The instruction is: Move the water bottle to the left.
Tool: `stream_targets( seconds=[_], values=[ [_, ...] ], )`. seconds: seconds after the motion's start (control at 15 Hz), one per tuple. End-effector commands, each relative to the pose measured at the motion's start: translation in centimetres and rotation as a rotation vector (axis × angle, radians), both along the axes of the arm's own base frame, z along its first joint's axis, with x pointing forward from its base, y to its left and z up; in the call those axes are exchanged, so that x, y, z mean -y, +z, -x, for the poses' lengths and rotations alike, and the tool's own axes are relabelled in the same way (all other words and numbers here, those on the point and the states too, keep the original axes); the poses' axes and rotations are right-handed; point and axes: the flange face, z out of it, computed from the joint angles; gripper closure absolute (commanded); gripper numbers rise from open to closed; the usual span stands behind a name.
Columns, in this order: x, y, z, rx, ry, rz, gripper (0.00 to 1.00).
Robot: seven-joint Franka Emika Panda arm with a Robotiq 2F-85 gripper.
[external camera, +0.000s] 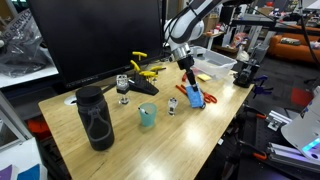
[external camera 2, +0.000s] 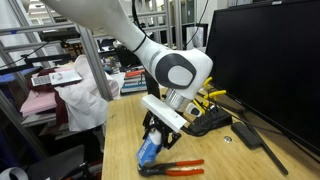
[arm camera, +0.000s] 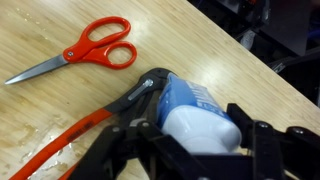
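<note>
**Exterior view, across the table**
- The water bottle (external camera: 193,97) is small and opaque, blue and white. It sits near the table's edge, directly under the gripper (external camera: 189,88).
- Red-handled tools lie just beside it. At this size I cannot tell whether they touch it.
- Well apart along the table (external camera: 200,130) stand 1 teal cup (external camera: 147,115), 1 large black bottle (external camera: 95,120) and 2 small clear glasses.
- Behind these are yellow tools (external camera: 145,68), a white bin (external camera: 215,65) and a dark monitor (external camera: 95,40).

**Exterior view, beside the arm**
- The water bottle (external camera 2: 148,152) hangs tilted below the gripper (external camera 2: 152,143).
- Pliers (external camera 2: 175,167) with red handles lie on the wood near its lower end.
- Whether the bottle's base rests on the table is hidden.

**Wrist view**
- The water bottle (arm camera: 190,100) shows its pale cap toward the camera, with the blue body beyond.
- The gripper (arm camera: 200,135) has its jaws fairly wide open on either side of the upper body, apparently clamped on it.
- The pliers (arm camera: 90,130) pass close alongside, and 1 pair of scissors (arm camera: 95,45) lies apart.

**Handling (judged)**
- The bottle is probably light, thin-walled and smooth, so it should yield under a hard squeeze and may pivot in the grip.
- The best hold is on the body just under the cap, with moderate force.
- The bottle should be lifted clear of the pliers before travel.

**Surface and room**
- The tabletop is pale wood with a slight sheen, level and likely slick.
- The room is a cluttered lab with frames and equipment around the table.
</note>
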Motion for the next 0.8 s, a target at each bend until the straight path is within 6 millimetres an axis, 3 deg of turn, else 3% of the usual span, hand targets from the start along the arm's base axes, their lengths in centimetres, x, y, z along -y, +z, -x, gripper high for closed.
stream_targets(
  seconds=[0.0,0.27,0.73],
  values=[
    [-0.7,0.6,-1.2,-0.028,0.056,-0.058,0.55],
    [-1.8,1.4,-2.3,-0.014,0.087,-0.068,0.55],
    [-3.6,-0.3,-4.2,-0.027,0.127,-0.077,0.55]
  ],
)
